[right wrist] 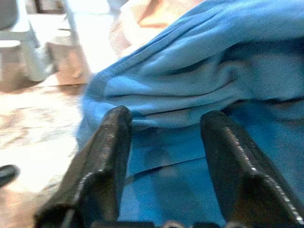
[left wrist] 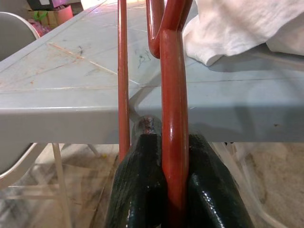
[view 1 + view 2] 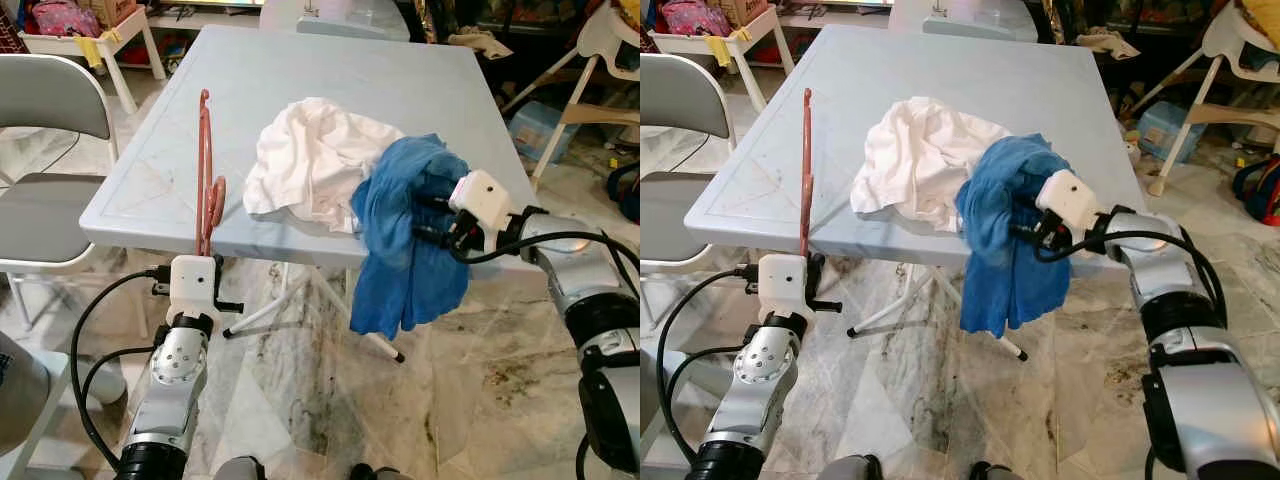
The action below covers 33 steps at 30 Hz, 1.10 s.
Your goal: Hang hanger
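Left tool (image 2: 175, 190) pinches the red hanger (image 3: 205, 180) upright; right tool (image 1: 166, 156), fingers spread, presses into the blue cloth (image 3: 405, 240).

No readable text, label, brand, number or sign found anywhere.

- Hanger (image 3: 205, 180): reddish-brown, thin-barred, seen nearly edge-on. It stands upright at the left of the frame, along the near-left edge of the table, hook at the top.
- Lower bar: clamped between the two black fingers (image 2: 142, 190) of the left gripper (image 2: 174, 190), just below the table edge.
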Tool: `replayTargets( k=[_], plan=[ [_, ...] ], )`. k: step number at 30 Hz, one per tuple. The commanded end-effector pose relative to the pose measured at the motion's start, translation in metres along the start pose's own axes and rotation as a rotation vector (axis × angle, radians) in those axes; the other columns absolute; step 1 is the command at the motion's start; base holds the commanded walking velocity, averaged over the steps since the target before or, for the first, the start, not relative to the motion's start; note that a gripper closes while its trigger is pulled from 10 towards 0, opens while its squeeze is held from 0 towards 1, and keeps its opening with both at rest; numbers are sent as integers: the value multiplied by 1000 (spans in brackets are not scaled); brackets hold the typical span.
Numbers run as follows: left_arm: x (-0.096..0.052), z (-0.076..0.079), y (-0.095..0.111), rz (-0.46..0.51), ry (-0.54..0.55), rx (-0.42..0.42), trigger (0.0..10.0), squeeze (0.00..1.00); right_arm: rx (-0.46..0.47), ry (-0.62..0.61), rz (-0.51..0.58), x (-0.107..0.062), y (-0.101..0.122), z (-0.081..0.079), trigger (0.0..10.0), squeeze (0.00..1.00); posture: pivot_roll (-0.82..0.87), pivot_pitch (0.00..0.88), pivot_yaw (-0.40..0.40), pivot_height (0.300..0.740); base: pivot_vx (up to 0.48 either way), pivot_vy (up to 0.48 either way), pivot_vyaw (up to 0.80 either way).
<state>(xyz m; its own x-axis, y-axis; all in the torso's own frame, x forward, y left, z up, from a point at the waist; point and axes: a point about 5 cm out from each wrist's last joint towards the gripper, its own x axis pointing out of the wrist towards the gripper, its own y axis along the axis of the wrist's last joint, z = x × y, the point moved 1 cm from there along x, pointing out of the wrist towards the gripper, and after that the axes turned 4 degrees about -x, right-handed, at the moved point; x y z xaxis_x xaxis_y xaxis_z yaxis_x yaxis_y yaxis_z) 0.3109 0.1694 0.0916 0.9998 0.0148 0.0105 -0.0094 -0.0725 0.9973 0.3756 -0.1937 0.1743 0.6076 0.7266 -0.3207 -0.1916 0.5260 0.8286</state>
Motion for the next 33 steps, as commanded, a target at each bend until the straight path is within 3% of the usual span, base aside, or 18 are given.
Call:
replayTargets(
  k=[1, 4, 8, 14, 17, 21, 25, 33],
  plan=[
    [1, 1, -1, -3, -12, 2, 10000, 0, 15, 31, 3, 2, 0, -3, 10000, 1000, 158, 141, -7, 740, 0, 0, 0],
    [1, 1, -1, -2, -12, -1, 10000, 0, 33, 60, -5, 6, -1, -7, 10000, 1000, 166, 141, -9, 740, 0, 0, 0],
    [-2, -1, -1, -2, -8, -6, 10000, 0, 135, 122, 29, 21, 3, -16, 10000, 1000, 175, 144, -13, 740, 0, 0, 0],
    [-2, -1, -1, -3, -13, -7, 10000, 0, 183, 143, 29, 37, 6, -25, 10000, 1000, 183, 146, -12, 740, 0, 0, 0],
    [-2, -1, -1, -2, -15, -6, 10000, 0, 207, 60, 22, 46, 10, -22, 10000, 1000, 189, 144, -11, 740, 0, 0, 0],
    [-1, -2, 0, -1, -14, -5, 10000, 0, 307, -156, 17, 53, 13, -8, 10000, 1000, 196, 140, -11, 740, 0, 0, 0],
    [-1, -2, 0, -2, -14, -3, 10000, 0, 318, -208, 13, 55, 14, -6, 10000, 1000, 197, 138, -11, 740, 0, 0, 0],
    [0, -1, -1, -5, -17, -2, 10000, 0, 295, -519, -39, 50, 16, 15, 10000, 1000, 184, 134, -8, 740, 0, 0, 0]
  ],
)
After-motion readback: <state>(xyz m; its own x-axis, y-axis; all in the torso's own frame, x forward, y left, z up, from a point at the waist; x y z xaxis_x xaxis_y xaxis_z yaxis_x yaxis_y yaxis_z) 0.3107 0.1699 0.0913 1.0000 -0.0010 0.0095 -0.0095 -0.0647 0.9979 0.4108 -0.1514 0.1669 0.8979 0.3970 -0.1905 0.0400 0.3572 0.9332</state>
